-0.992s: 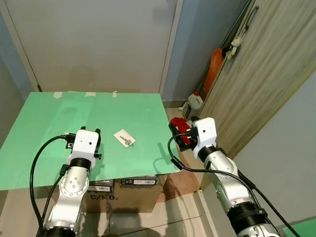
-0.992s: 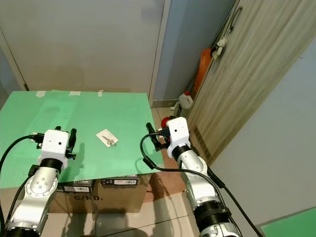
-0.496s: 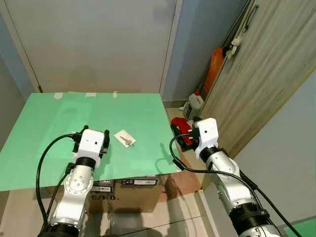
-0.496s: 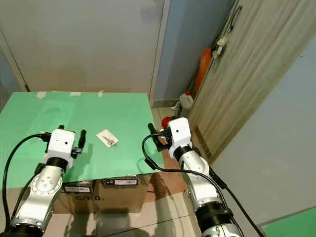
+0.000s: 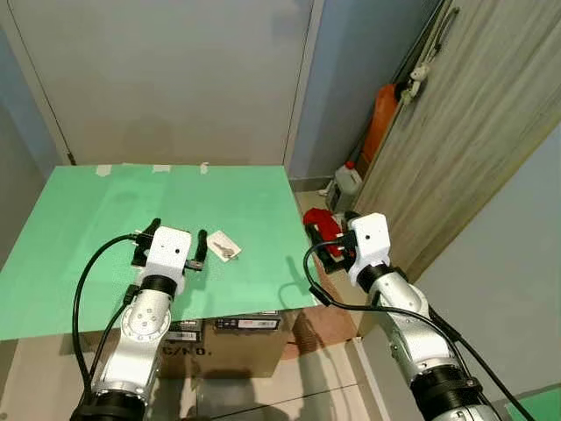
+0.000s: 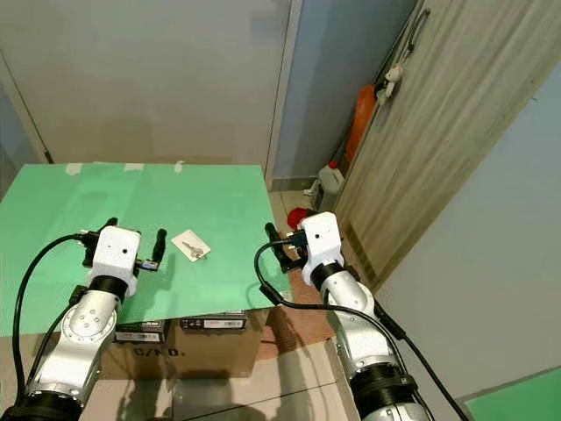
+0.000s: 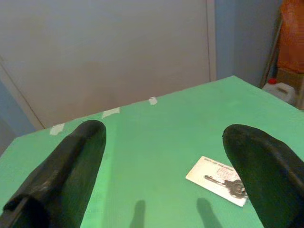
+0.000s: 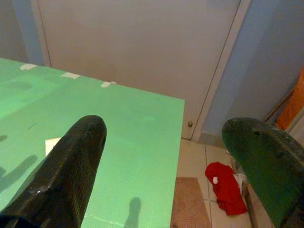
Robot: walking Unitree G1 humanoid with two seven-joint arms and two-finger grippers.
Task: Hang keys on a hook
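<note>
While untouched on the green table [image 5: 105, 210], keys [image 5: 227, 252] lie flat on a white card [image 5: 220, 245], near the table's front right part. Long axis of the keys runs on a slant across the card, roughly from the back left toward the front right as seen from the head; exact tilt hard to read at this size.

Lie just ahead of and to the right of the left gripper [image 5: 179, 247], close beside its right finger in the head views. Seen off toward one finger in the left wrist view, keys [image 7: 229, 185] and card [image 7: 217, 180] not centred between the fingers. Judged: needs a short reach forward and a shift rightward, plus some wrist turn to meet the slant, before closing.

Left arm clearly nearer; right gripper [image 5: 337, 248] sits past the table's right edge, well apart from the keys, over the floor by a red cloth [image 5: 321, 225].

Left jaws spread wide, holding nothing, hovering low over the table with fingertip shadows on the green just short of the card. Right jaws also spread wide and empty, touching nothing.

Hook not made out for certain; something pale hangs high on the wooden door [image 5: 473, 132] to the right, too small to name. Judged early in the task: pick-up not yet done, and thin flat keys on a card likely awkward to pinch without dragging the card.
</note>
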